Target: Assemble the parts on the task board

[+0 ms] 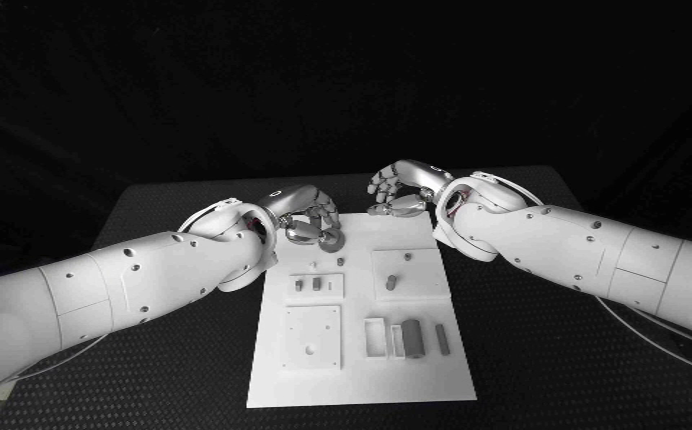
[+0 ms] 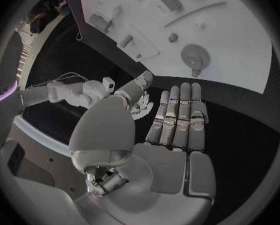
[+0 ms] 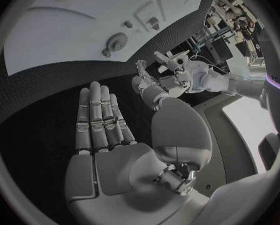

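black tabletop (image 1: 173, 350), carrying all items, with both white arms reaching in over it from the near corners. white task board (image 1: 361, 375), a long plate lying flat at the middle of the tabletop, its far short edge between the two hands. left hand (image 1: 300, 214), at the board's far left corner; the left wrist view shows its fingers (image 2: 177, 120) straight, side by side and released, holding nothing, stretched over bare tabletop just short of the board's edge. right hand (image 1: 400, 190), just beyond the board's far right corner; the right wrist view likewise shows its fingers (image 3: 99, 120) extended and empty, over the tabletop beside the board. square raised plate (image 1: 312, 336), on the board's near left part. grey parts (image 1: 413, 338), lying in a row on the board's near right part, just beside the square plate. round disc part (image 1: 330, 242), lying on the board's far end, just beside the left hand; whether they touch cannot be told.
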You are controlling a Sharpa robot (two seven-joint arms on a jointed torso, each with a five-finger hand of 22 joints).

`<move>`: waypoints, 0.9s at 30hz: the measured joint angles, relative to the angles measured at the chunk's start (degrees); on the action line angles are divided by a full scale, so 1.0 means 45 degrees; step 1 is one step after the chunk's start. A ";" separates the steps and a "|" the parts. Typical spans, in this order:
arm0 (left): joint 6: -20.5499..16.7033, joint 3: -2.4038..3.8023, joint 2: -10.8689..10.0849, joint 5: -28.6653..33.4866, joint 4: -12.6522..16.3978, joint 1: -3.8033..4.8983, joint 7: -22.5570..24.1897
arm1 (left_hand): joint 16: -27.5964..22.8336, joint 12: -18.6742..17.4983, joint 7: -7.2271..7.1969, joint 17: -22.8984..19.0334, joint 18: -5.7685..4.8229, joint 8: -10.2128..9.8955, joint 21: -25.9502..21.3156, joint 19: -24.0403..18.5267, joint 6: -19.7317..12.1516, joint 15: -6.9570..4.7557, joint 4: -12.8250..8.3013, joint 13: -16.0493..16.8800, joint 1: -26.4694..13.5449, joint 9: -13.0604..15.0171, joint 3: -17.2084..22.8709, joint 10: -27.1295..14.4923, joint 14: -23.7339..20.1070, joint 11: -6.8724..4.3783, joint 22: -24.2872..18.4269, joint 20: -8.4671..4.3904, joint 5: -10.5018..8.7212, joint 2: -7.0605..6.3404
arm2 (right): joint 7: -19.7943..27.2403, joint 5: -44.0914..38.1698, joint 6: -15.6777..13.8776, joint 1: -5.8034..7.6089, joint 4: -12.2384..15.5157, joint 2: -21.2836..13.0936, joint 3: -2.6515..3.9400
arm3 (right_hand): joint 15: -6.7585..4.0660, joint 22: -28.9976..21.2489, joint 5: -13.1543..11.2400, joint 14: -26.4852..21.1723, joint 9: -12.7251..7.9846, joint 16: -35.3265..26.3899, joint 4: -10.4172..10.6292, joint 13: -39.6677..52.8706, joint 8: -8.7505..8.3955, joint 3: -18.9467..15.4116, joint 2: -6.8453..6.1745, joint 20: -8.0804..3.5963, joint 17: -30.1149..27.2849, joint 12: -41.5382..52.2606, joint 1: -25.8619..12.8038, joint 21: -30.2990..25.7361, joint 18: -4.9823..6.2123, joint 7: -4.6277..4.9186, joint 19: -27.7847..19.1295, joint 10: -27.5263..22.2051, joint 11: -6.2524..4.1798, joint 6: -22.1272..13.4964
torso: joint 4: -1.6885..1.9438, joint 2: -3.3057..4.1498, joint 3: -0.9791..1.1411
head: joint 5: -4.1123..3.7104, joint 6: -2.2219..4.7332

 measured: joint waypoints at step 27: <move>0.1454 -0.0647 0.1360 -0.4277 -0.1210 -0.0178 -0.0273 | 0.0442 -0.0132 -0.0010 0.1266 0.0178 0.0453 0.0568 0.2309 0.1057 -0.0962 0.0020 -0.0465 0.0747 -0.0242 0.0041 0.1367 0.2420 0.0003 -0.0505 -0.0844 0.0000 0.0349 | 0.0387 0.1770 -0.0519 0.0003 -0.0341 0.0114 0.0004 | 0.0978 0.0430 0.0000 -0.1334 -0.0373 -0.2691 0.0200 -0.2040 0.0000 -0.0577 0.0388 0.0423 -0.1103 -0.1002 0.0390 -0.1257 -0.0574 -0.0077 -0.2184 -0.0001 0.0271 -0.0191 | 0.0011 0.0010 -0.0010 | -0.0161 -0.0107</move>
